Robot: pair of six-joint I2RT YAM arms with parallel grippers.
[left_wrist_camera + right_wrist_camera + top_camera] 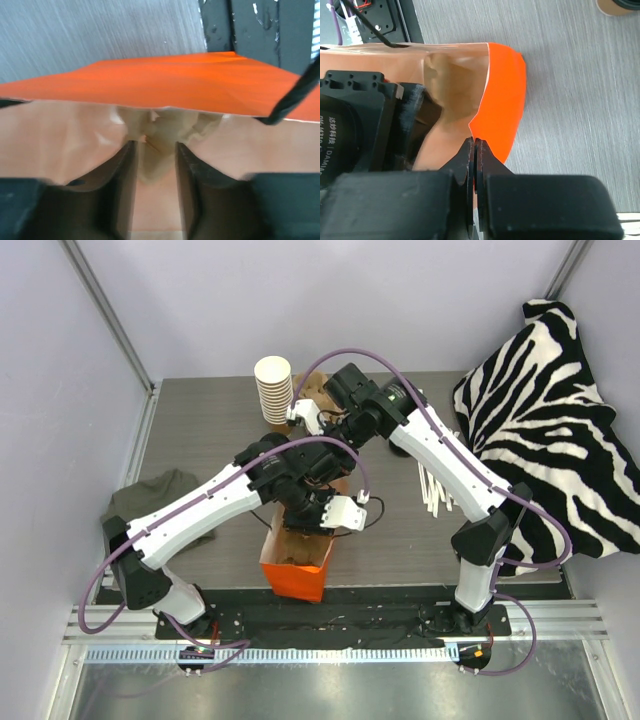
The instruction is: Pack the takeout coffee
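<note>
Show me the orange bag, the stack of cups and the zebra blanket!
orange bag (297,578), top external view, on its orange front side.
stack of cups (275,398), top external view, on the stack's side.
zebra blanket (545,430), top external view, on its striped middle.

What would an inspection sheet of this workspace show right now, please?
Surface: grey wood-grain table.
Job's things: orange bag open near the arm bases; brown cup with a dark top, cut off at the right wrist view's corner, outside the bag.
Clutter: stack of cups, white sticks, green cloth.
Tools: left tool open, inside the bag; right tool shut on the bag's rim.
Cables: purple cables looping along both arms.
Surroundings: zebra cloth, pale walls.
</note>
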